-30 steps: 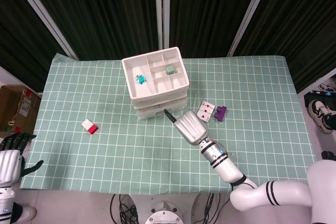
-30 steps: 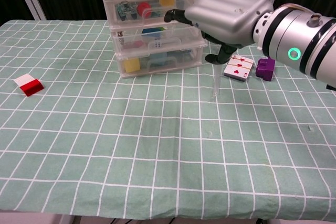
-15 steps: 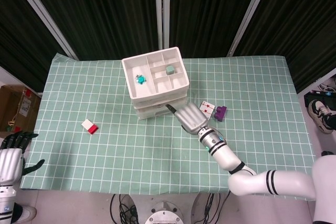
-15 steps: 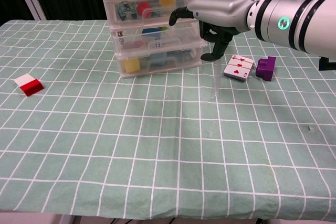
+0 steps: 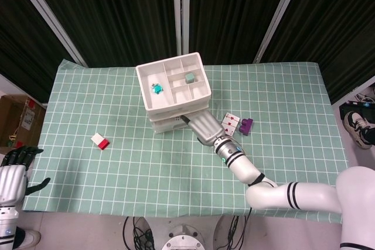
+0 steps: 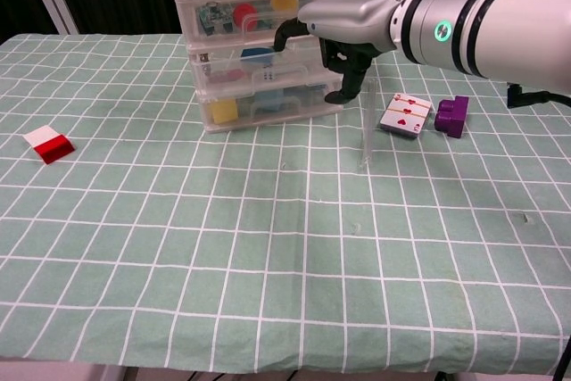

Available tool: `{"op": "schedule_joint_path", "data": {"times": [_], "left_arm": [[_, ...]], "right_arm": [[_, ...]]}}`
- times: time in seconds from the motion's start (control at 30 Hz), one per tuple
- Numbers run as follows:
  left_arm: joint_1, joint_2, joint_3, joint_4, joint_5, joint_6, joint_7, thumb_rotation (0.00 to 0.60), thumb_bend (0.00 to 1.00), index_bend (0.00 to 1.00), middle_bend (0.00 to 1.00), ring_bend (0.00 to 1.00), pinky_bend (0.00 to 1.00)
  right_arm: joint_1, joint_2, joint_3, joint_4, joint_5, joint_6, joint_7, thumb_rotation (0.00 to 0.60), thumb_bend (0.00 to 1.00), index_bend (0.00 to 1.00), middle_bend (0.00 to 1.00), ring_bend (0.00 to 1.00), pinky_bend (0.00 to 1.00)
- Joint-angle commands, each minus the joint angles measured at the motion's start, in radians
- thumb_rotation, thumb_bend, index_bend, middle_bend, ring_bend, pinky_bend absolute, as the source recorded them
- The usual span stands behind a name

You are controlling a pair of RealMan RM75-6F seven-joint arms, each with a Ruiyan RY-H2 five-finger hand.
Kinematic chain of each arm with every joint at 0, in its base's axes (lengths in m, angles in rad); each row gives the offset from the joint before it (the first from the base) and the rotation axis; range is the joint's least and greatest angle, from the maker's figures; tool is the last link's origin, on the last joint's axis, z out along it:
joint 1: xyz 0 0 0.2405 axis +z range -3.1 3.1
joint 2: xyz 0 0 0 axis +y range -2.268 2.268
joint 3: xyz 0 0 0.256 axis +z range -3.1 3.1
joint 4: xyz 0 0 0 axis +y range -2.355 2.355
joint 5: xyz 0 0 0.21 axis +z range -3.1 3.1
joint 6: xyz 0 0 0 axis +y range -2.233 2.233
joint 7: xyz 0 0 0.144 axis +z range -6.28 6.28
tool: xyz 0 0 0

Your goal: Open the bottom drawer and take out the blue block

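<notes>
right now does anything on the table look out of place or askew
Mostly tidy. The drawer unit sits turned at an angle to the cloth's grid, and a banded deck of playing cards lies beside a purple block. A red and white block sits alone, far left. Nothing looks spilled or damaged.

The head view looks steeply down from high above the near edge of the table, far enough back to take in the whole green checked tablecloth (image 5: 117, 168), the black curtains behind it and the open-topped white plastic drawer unit (image 5: 174, 89) seen from above. The chest view sits low and close, facing obliquely down across the cloth (image 6: 223, 256) toward the clear drawer fronts of the same unit (image 6: 266, 42), whose top is cut off by the frame. Both views share the unit, the small red-and-white block (image 5: 100, 141) (image 6: 49, 144), the deck of playing cards (image 5: 232, 123) (image 6: 406, 114) and the purple block (image 5: 246, 125) (image 6: 451, 116).
</notes>
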Motion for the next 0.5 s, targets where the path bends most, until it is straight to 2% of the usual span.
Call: {"op": "schedule_joint_path", "data": {"times": [0.03,0.23,0.5], "left_arm": [[0.0,-0.001,0.0,0.001,0.001,0.001,-0.001,0.6,0.0,0.27,0.23,0.16,0.19],[0.004,-0.004,0.001,0.006,-0.003,0.003,-0.007,0.6,0.0,0.27,0.23,0.16,0.19],[0.004,-0.008,0.0,0.017,-0.001,0.007,-0.016,0.6,0.0,0.27,0.23,0.16,0.19]], "right_arm": [[0.024,-0.012,-0.004,0.023,0.033,-0.01,-0.013,0.6,0.22,0.19,0.87,0.9,0.96],[0.049,-0.01,-0.01,0.03,0.093,-0.017,-0.004,0.6,0.22,0.3,0.87,0.9,0.97],[0.036,0.067,-0.031,-0.067,0.125,-0.041,0.061,0.6,0.22,0.33,0.87,0.9,0.97]]}}
